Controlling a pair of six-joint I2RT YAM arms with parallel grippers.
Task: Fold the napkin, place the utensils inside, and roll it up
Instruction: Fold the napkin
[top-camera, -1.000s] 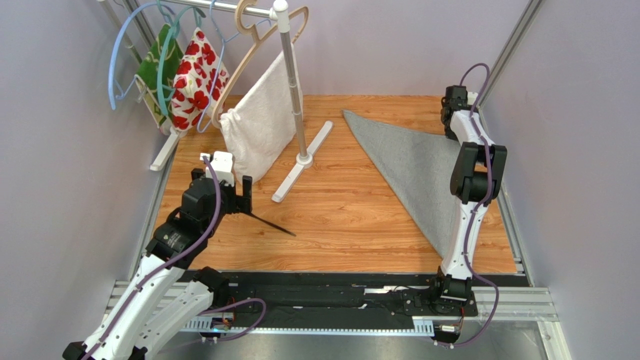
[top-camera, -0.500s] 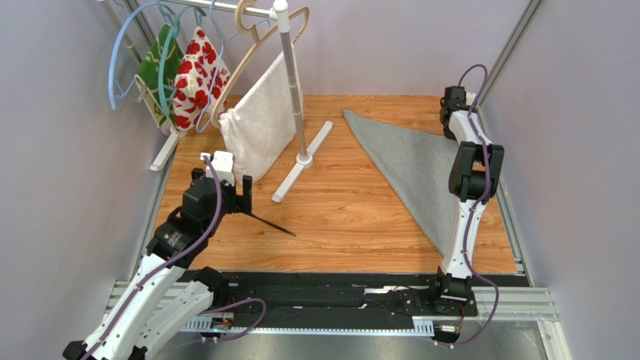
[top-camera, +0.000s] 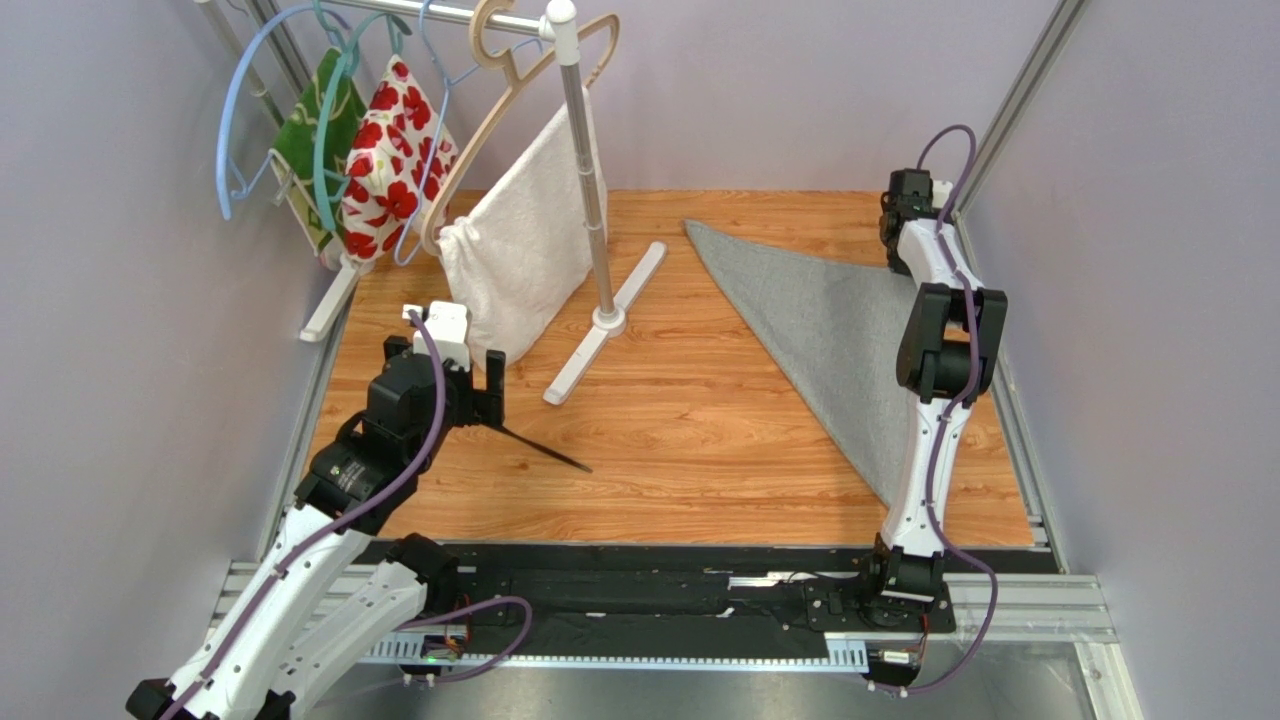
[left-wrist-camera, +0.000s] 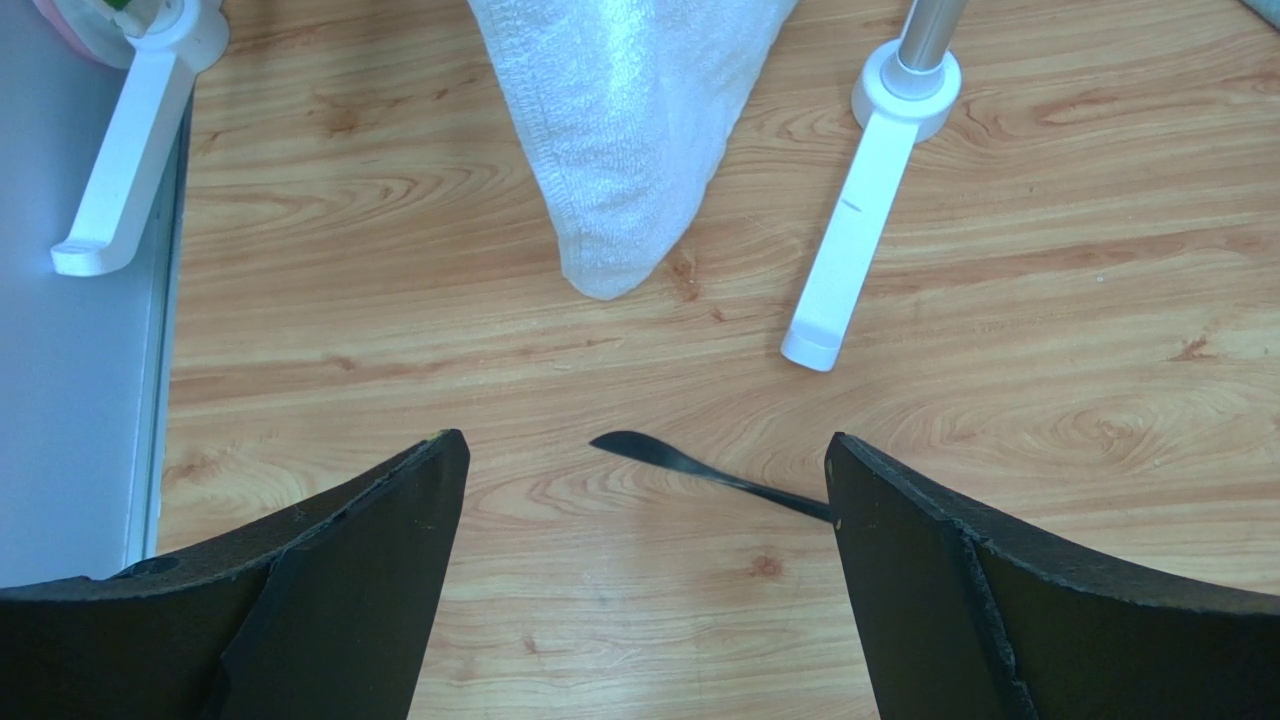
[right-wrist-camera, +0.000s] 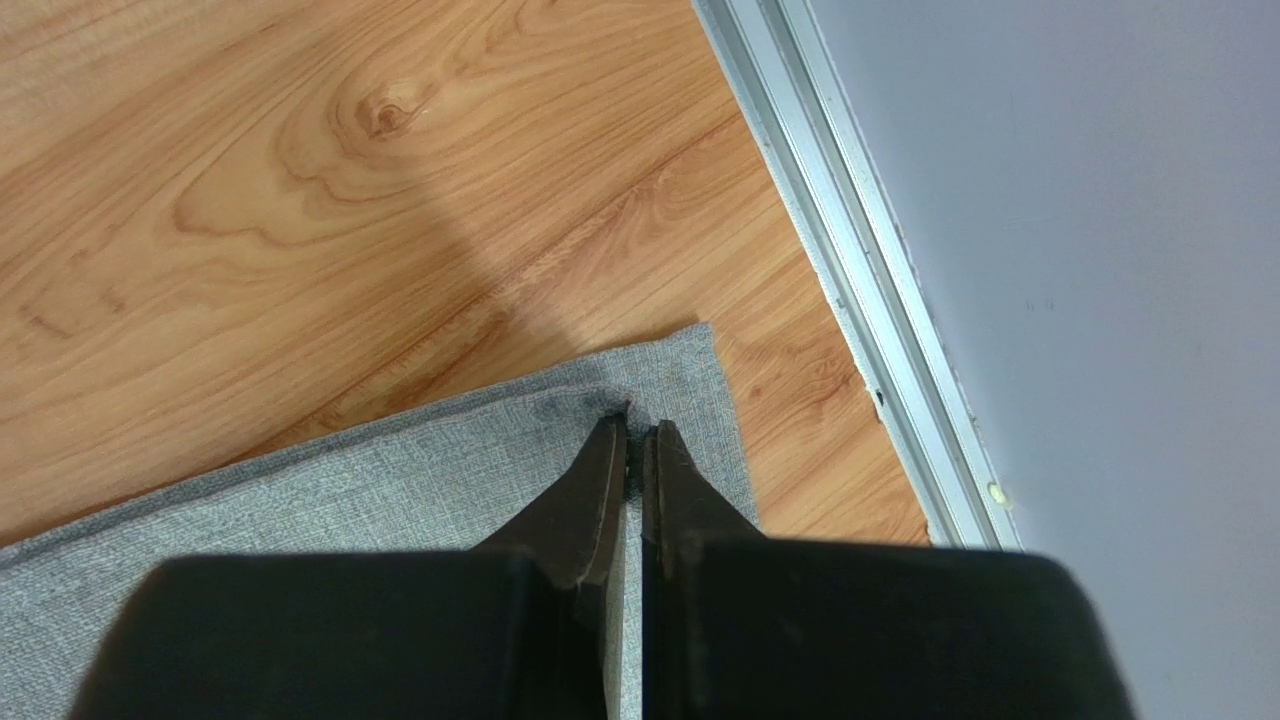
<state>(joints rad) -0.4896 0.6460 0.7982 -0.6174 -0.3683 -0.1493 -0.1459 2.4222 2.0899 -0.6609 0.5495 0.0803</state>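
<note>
The grey napkin (top-camera: 819, 323) lies folded into a triangle on the right of the wooden table. My right gripper (top-camera: 902, 240) is at its far right corner. In the right wrist view the napkin (right-wrist-camera: 376, 480) puckers where the right gripper (right-wrist-camera: 636, 431) is shut on the cloth just inside that corner. The utensils are a slim black knife (top-camera: 541, 447) lying left of centre. My left gripper (top-camera: 484, 393) hovers over its left end, open. In the left wrist view the knife (left-wrist-camera: 706, 471) runs from between the wide-apart fingers of the left gripper (left-wrist-camera: 643, 441) under the right finger (left-wrist-camera: 932, 570).
A white clothes rack stands at the back left, with its base foot (top-camera: 601, 323) reaching toward the table's middle. A white towel (top-camera: 519, 255), a red-flowered fabric (top-camera: 388, 158) and hangers hang from it. An aluminium rail (right-wrist-camera: 842, 255) and the wall lie close beside the napkin's corner.
</note>
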